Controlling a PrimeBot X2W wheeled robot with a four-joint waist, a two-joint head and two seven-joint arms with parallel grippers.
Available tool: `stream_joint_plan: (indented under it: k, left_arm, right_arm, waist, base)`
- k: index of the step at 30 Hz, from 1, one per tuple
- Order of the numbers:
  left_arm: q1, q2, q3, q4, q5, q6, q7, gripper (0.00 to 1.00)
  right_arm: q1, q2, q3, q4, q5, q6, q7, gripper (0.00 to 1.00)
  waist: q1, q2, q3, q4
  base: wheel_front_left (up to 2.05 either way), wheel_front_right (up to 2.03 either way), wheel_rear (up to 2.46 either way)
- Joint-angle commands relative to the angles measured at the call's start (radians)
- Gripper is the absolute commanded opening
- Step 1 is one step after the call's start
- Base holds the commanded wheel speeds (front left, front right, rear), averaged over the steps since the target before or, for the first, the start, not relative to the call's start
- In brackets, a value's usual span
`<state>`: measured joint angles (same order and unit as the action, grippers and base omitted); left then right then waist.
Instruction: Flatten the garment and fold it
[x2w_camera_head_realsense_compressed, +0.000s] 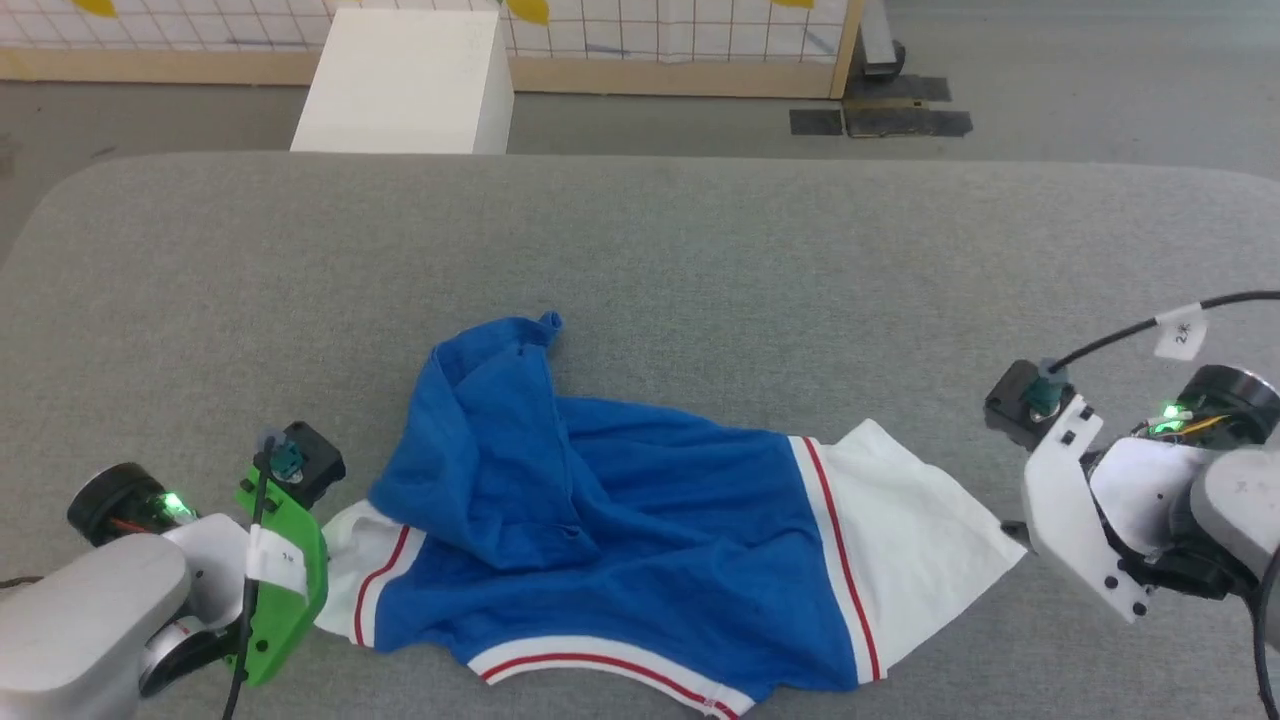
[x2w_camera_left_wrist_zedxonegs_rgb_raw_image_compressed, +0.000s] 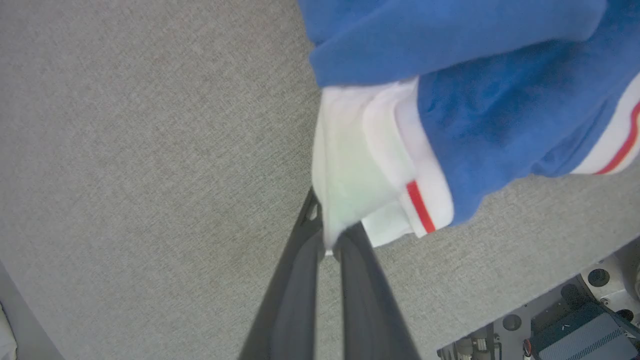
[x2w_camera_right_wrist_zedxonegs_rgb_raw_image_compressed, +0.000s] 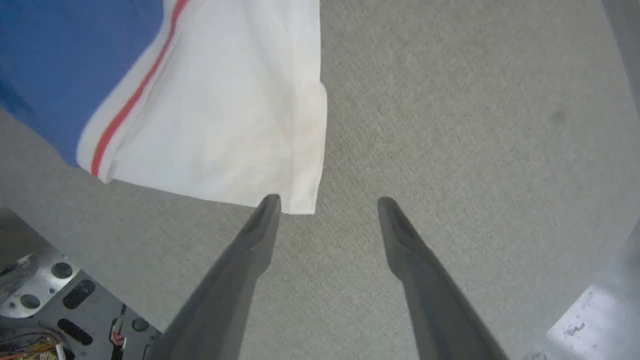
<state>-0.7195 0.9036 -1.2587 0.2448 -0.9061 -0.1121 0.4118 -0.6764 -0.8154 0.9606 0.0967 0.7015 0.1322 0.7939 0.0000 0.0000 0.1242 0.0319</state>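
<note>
One sleeve of the garment (crumpled on the grey table) is pinched in the closed left gripper; the right gripper, spread wide and empty, sits beside the other sleeve

The head camera looked down from farther off over the whole garment; each wrist camera faced one white sleeve end closely, which the head view shared
</note>
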Motion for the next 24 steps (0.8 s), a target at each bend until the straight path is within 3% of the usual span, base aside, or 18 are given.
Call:
stream_joint_plan:
  k: [1,15,16,17,18,24]
  left_arm:
    - [-0.013,-0.009,0.003,-0.004,0.007,0.008,-0.005,0.00]
    - [-0.038,-0.024,0.013,0.006,0.022,0.010,-0.040,0.00]
    - [-0.037,-0.022,0.013,0.008,0.021,0.010,-0.042,0.00]
    - [-0.034,-0.021,0.013,0.010,0.021,0.010,-0.046,0.00]
    - [-0.031,-0.020,0.013,0.012,0.020,0.010,-0.047,0.00]
    - [0.022,-0.027,0.024,0.022,-0.026,0.018,-0.096,0.00]
  right_arm:
    - [-0.025,0.007,0.018,0.031,0.022,-0.002,0.007,1.00]
    - [-0.037,0.140,0.239,0.330,0.144,-0.002,-0.127,1.00]
    - [-0.040,0.143,0.248,0.332,0.147,-0.002,-0.141,0.75]
    - [-0.046,0.143,0.257,0.336,0.147,-0.002,-0.163,0.15]
    - [-0.050,0.142,0.266,0.334,0.146,-0.002,-0.174,0.00]
    - [-0.076,0.127,0.286,0.303,0.128,-0.002,-0.328,0.00]
  waist:
    - [0.0000,0.0000,0.018,0.015]
    - [0.0000,0.0000,0.077,0.033]
    - [0.0000,0.0000,0.078,0.031]
    - [0.0000,0.0000,0.077,0.029]
    - [0.0000,0.0000,0.075,0.028]
    - [0.0000,0.0000,0.021,0.010]
  base:
    - [0.00,0.00,0.00]
    - [0.00,0.00,0.00]
    - [0.00,0.00,0.00]
    - [0.00,0.00,0.00]
    - [0.00,0.00,0.00]
    - [0.00,0.00,0.00]
